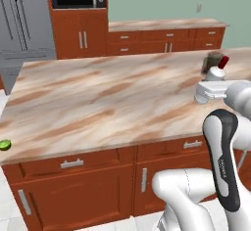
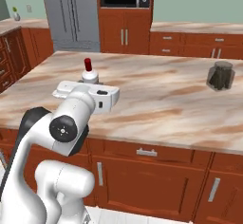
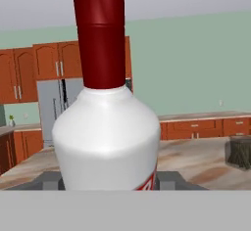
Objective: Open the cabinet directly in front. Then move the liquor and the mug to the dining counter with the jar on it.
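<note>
The liquor (image 3: 105, 137), a white bottle with a red neck and cap, stands upright between my fingertips (image 3: 169, 180). My gripper (image 2: 80, 88) is shut on its lower body over the dining counter (image 2: 156, 99). The hand hides the bottle's base, so I cannot tell whether it touches the marble. The liquor (image 1: 218, 71) rises above my gripper (image 1: 208, 92). The jar (image 2: 220, 75), dark with a dark lid, stands on the same counter well to the right of the bottle. The mug is out of view.
A small green fruit (image 1: 5, 144) lies at the counter's near left corner. Across the room are a grey fridge (image 2: 71, 14), a tall oven unit (image 2: 124, 9) and a narrower wall counter (image 2: 199, 27). Arched wall cabinets (image 3: 46, 61) hang shut above the fridge.
</note>
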You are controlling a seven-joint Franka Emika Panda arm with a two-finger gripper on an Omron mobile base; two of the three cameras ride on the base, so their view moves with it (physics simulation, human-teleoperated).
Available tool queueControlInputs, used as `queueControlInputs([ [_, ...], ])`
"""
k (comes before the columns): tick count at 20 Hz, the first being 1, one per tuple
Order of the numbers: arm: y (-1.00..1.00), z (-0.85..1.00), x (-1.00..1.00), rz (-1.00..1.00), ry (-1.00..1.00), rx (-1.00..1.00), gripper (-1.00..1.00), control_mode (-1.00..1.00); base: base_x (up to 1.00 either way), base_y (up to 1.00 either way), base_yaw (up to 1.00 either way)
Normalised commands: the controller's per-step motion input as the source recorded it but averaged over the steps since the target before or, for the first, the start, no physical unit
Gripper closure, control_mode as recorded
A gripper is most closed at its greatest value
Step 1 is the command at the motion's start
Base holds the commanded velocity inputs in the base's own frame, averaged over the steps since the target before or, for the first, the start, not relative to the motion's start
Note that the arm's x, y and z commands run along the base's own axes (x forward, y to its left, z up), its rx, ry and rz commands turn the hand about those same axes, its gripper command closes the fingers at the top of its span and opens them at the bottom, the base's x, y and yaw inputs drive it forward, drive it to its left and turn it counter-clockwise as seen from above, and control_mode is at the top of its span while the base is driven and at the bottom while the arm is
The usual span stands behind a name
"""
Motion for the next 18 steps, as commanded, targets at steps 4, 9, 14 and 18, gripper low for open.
queueControlInputs([
  [4,0.00,0.00,0.00,0.00,0.00,0.00,1.00,1.00,0.00,-1.00,0.15],
  [9,0.00,0.00,0.00,0.00,0.00,0.00,1.00,1.00,0.00,-1.00,0.12],
  [14,-0.76,-0.17,0.05,-0.14,0.12,0.00,1.00,-1.00,0.00,0.00,0.00],
  [18,-0.01,-0.01,0.03,-0.45,0.08,0.00,1.00,-1.00,0.00,0.00,0.00],
])
